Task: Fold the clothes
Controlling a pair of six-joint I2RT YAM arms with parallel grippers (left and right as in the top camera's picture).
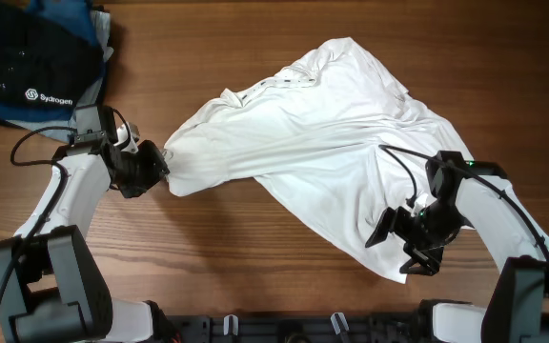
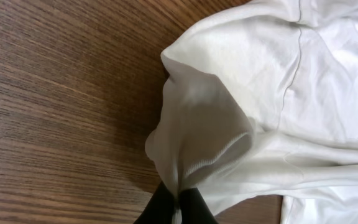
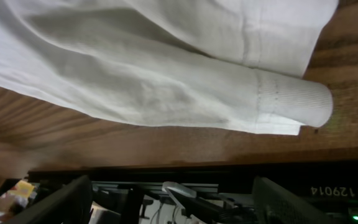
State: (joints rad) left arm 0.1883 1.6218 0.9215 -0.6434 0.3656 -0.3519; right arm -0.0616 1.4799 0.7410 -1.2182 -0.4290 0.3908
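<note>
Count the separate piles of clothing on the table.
2. A white shirt lies spread across the middle, one end pinched in the left hand. A dark folded stack sits at the far left corner; it may hold several pieces.

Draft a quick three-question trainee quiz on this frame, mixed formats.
1. True or false: the left gripper is shut on an edge of the thin, wrinkly white garment.
2. The right gripper is: A) shut on the garment; B) open, holding nothing; C) shut, empty.
3. Fill in: the dark blue folded stack with a white logo lies nearer the ____ arm.
Key: 1 true; 2 B; 3 left.
</note>
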